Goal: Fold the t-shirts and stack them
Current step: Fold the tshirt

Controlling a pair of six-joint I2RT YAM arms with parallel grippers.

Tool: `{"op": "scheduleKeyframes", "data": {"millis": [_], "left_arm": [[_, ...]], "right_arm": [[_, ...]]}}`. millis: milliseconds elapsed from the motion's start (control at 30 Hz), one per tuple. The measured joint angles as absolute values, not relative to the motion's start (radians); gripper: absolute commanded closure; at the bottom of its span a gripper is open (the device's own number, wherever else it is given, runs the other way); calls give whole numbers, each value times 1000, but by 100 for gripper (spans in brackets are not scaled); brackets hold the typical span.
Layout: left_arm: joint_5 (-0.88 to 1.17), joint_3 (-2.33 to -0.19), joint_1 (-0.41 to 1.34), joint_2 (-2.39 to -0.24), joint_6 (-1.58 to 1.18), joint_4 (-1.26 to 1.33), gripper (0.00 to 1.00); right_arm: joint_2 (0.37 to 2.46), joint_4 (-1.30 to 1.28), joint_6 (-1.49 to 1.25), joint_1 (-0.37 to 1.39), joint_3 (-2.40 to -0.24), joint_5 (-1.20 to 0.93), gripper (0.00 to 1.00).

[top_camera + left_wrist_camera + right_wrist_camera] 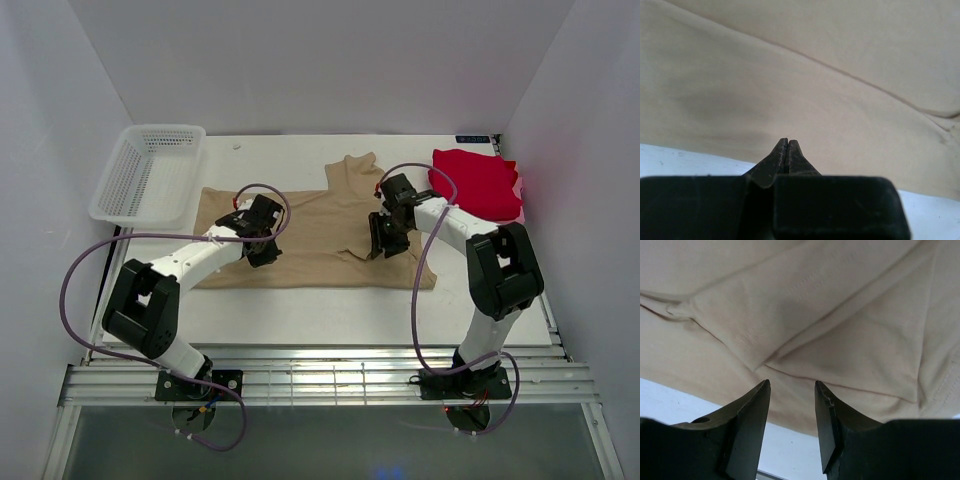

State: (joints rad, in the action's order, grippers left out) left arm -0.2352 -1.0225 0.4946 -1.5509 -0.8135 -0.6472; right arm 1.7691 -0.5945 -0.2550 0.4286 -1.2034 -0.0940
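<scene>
Our left tool [786,144] is pressed together, its tips just over the near edge of the tan t-shirt [310,225], which lies spread on the tabletop [300,305] beneath both tools. Our right tool [791,386] stands spread above a folded flap of that shirt. The red t-shirt [478,182] lies folded just beyond the right tool, to its right.

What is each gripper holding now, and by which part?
Nothing, it seems. The right gripper is open over the tan shirt; the left gripper is shut, with no cloth visible in it.
</scene>
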Motion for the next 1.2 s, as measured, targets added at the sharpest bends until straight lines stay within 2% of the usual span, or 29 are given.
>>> {"op": "scheduleKeyframes", "data": {"millis": [333,1200], "left_arm": [[-231,-1029,536,-1544,-813,-645,100],[-263,-1028,536,-1502,-820,-654,100]], "right_arm": [[1853,-588,-253,467,-1347,-108,52],[1898,-620,-255,552,-1344,-47,53]]}}
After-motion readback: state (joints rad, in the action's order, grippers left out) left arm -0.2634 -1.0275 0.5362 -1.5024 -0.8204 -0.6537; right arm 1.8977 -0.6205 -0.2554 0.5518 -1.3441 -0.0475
